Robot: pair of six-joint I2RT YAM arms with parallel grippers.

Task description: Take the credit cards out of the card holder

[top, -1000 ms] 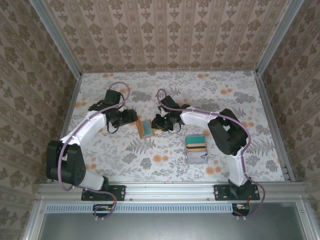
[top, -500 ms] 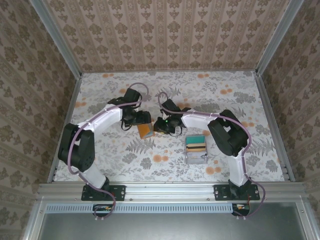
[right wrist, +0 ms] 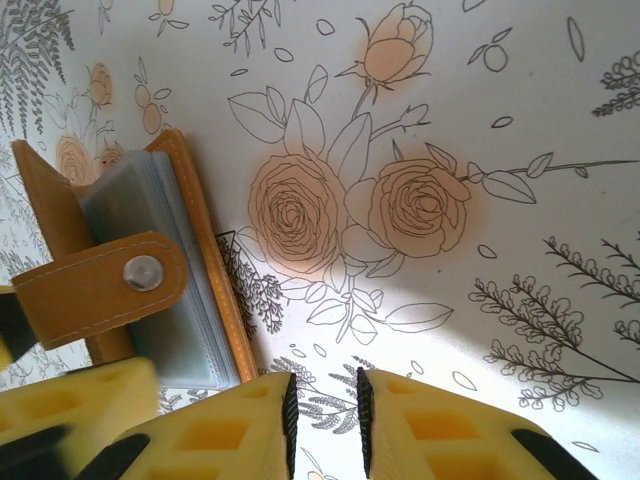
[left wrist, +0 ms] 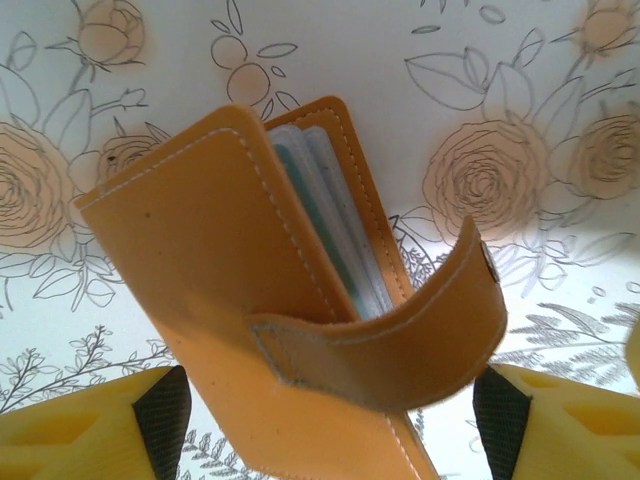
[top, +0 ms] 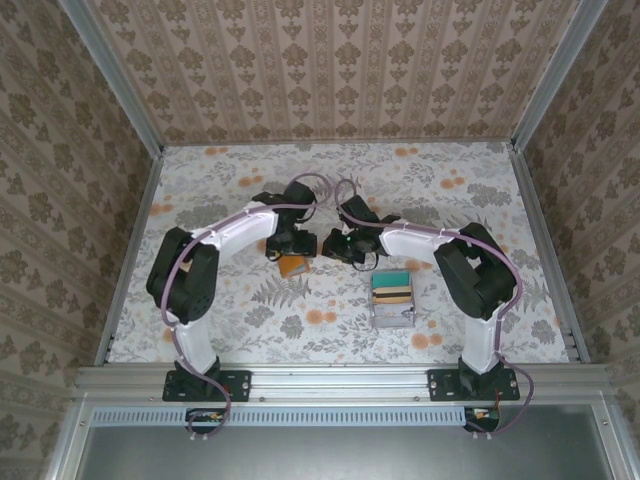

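Although both arms meet at the middle of the tabletop [top: 450, 190], the left gripper [top: 296, 243] is the nearer one; the card holder [top: 292, 265] sits directly under it, just to the near side, while the right gripper [top: 347, 246] waits just beside it on the right. Through the left wrist camera the orange wallet runs slantwise between the yellow fingers [left wrist: 90, 430], long axis from upper left to lower right, strap curled loose and mouth gaping away from the wrist; the pale edges of the credit cards [left wrist: 335, 235] show inside. That gripper's jaws stand wide astride it; whether a pad actually presses the leather I cannot tell, as the contact falls at the frame's bottom edge. The right one's jaws are drawn almost together on nothing; the wallet lies off to its left. Compared with a second ago, the left arm has swung inward onto the wallet, which then lay spread with its grey-blue face up; the right gripper has shifted only slightly.
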